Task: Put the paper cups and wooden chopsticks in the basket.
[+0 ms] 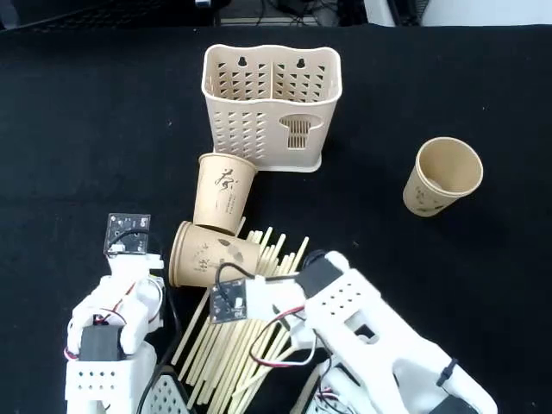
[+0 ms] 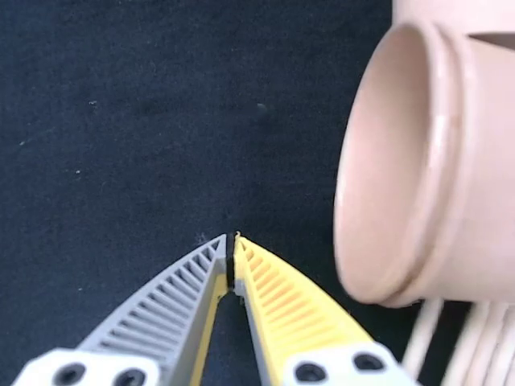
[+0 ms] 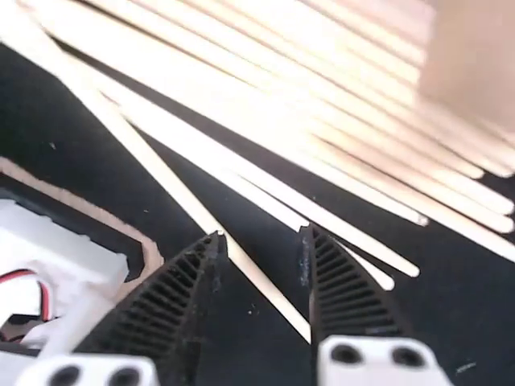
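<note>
A beige slotted basket (image 1: pixel 272 108) stands upright at the back of the black table. One paper cup (image 1: pixel 226 191) leans just in front of it, a second cup (image 1: pixel 207 254) lies on its side below that, and a third cup (image 1: pixel 442 177) sits apart on the right. Wooden chopsticks (image 1: pixel 241 332) lie in a loose pile. My left gripper (image 2: pixel 233 243) is shut and empty, just beside the rim of the lying cup (image 2: pixel 410 169). My right gripper (image 3: pixel 261 241) is open low over the chopsticks (image 3: pixel 282 96), with one stick running between its fingers.
The left arm (image 1: pixel 116 302) and right arm (image 1: pixel 354 319) stand close together at the front edge, with the chopstick pile between them. A grey ribbed part (image 1: pixel 164 392) lies at the front edge. Bare black cloth (image 1: pixel 86 129) spreads to the left of the basket.
</note>
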`<action>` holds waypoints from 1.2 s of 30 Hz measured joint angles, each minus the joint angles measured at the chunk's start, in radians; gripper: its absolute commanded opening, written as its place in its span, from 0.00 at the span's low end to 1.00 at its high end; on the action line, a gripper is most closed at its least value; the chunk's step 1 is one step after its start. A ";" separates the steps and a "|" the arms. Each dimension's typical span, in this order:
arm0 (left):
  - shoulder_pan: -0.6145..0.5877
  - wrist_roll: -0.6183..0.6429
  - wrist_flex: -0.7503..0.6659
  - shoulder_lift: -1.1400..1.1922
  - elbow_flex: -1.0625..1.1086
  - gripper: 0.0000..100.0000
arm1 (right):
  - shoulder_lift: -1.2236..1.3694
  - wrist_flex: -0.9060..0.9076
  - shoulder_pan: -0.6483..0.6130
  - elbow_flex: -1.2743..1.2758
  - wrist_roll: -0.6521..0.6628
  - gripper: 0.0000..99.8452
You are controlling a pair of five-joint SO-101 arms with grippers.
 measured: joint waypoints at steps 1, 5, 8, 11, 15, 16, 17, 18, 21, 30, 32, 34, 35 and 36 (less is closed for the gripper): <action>-0.025 0.000 0.000 0.000 0.000 0.03 | 0.000 -0.012 0.000 0.014 0.000 0.16; -0.164 0.000 0.000 0.000 0.000 0.03 | -0.017 -0.091 -0.006 0.071 0.000 0.16; -0.281 0.000 0.000 0.000 0.000 0.03 | -0.018 -0.158 -0.008 0.098 0.000 0.16; -0.327 -0.060 0.002 0.000 0.000 0.03 | -0.018 -0.201 -0.003 0.124 -0.002 0.16; -0.338 -0.157 0.002 0.000 0.000 0.03 | -0.021 -0.226 -0.006 0.140 -0.002 0.16; -0.339 -0.172 0.002 0.000 0.000 0.03 | -0.021 -0.233 -0.006 0.143 -0.009 0.16; -0.339 -0.183 0.002 0.000 0.000 0.03 | -0.021 -0.244 -0.006 0.146 -0.035 0.16; -0.339 -0.187 0.002 0.000 0.000 0.03 | -0.021 -0.255 -0.008 0.149 -0.063 0.16; -0.339 -0.196 0.002 0.000 0.000 0.03 | -0.020 -0.265 -0.008 0.146 -0.124 0.13; -0.339 -0.196 0.003 0.000 0.000 0.03 | -0.006 -0.285 0.083 0.110 -0.155 0.01; -0.339 -0.196 0.003 0.000 0.000 0.03 | -0.006 -0.285 0.166 0.084 -0.149 0.01; -0.339 -0.196 0.003 0.000 0.000 0.03 | -0.006 -0.285 0.249 0.058 -0.107 0.01; -0.339 -0.196 0.003 0.000 0.000 0.03 | -0.006 -0.285 0.285 0.048 -0.080 0.01; -0.339 -0.196 0.003 0.000 0.000 0.03 | -0.006 -0.285 0.321 0.043 -0.051 0.01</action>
